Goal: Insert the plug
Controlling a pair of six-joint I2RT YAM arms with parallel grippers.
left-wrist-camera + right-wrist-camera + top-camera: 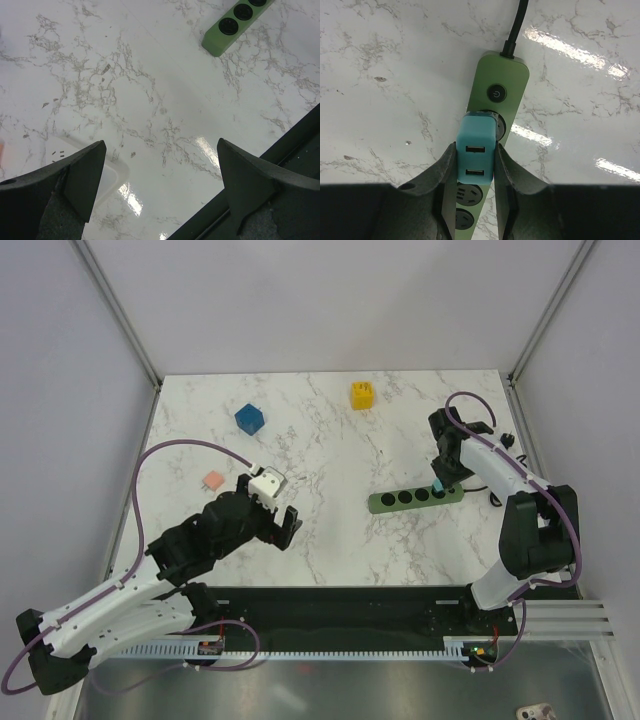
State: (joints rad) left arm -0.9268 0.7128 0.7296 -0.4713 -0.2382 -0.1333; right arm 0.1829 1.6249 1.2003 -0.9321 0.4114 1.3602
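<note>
The yellow plug [361, 396] sits alone on the marble table at the far middle, in neither gripper. The green socket strip [415, 498] lies at the right; it also shows in the right wrist view [502, 80] and the left wrist view [235, 25]. My right gripper [438, 483] [475, 150] is shut on a light teal charger block [476, 145] with two USB ports, held on the socket beside the strip's power switch [497, 93]. How deep it sits is hidden. My left gripper [272, 516] [160, 150] is open and empty above bare marble.
A blue cube [249, 418] lies at the back left, a pink block [212, 481] at the left. A white block [268, 483] lies by my left gripper, its edge in the left wrist view [107, 175]. A black cord [516, 25] leaves the strip's end.
</note>
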